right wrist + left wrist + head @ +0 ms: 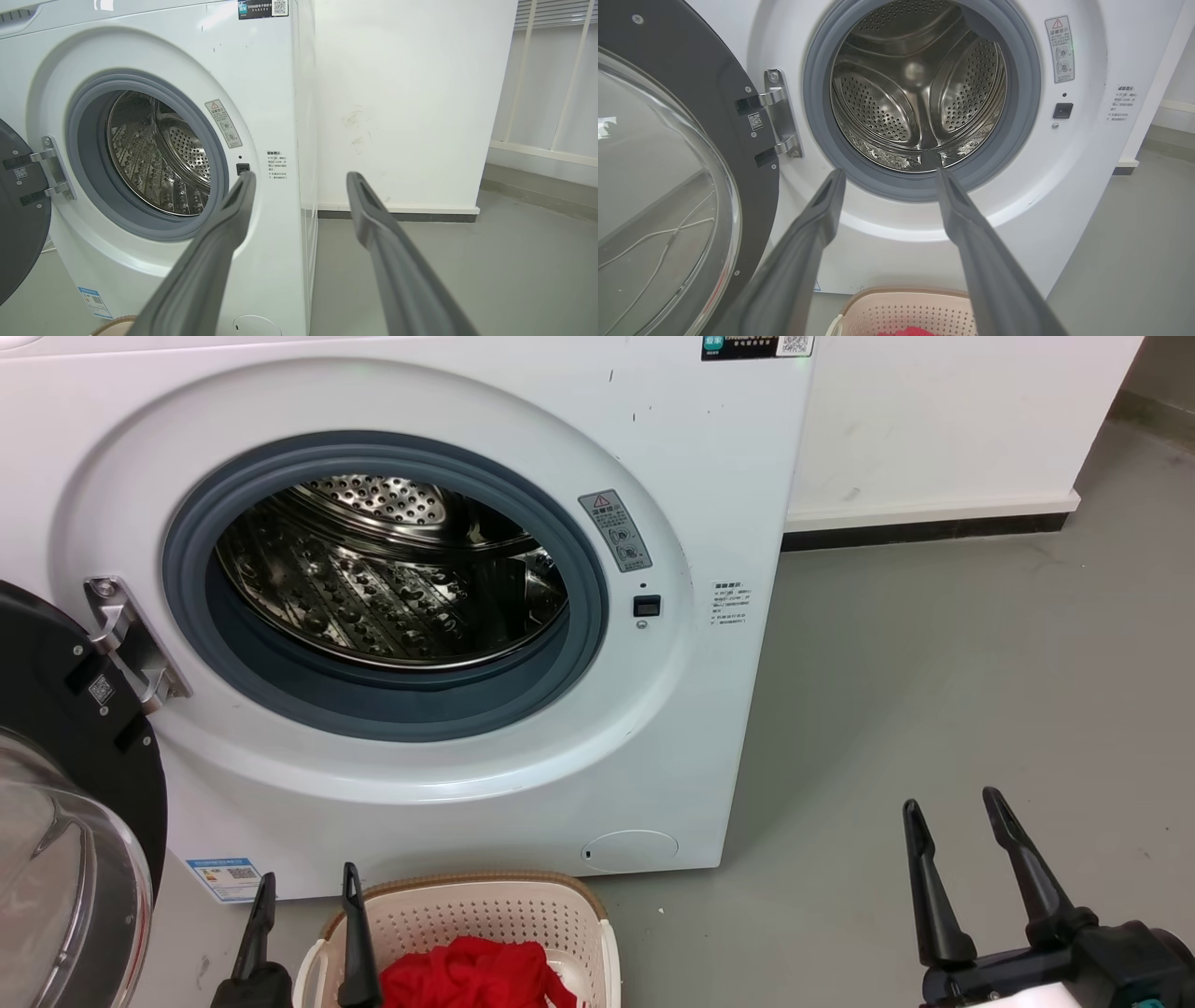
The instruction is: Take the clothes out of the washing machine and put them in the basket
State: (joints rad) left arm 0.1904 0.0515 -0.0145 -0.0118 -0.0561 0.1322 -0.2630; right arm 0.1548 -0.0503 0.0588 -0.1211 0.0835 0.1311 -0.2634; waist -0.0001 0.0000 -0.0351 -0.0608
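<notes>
Clothes (471,973) in basket (485,910); L end effector (309,872), R end effector (950,797) both spread apart.

floor (934,663): grey, smooth | wall (411,93): white, scuffed | skirting (924,532): dark

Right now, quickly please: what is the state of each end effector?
Left end effector: open, holding nothing.
Right end effector: open, holding nothing.
</notes>
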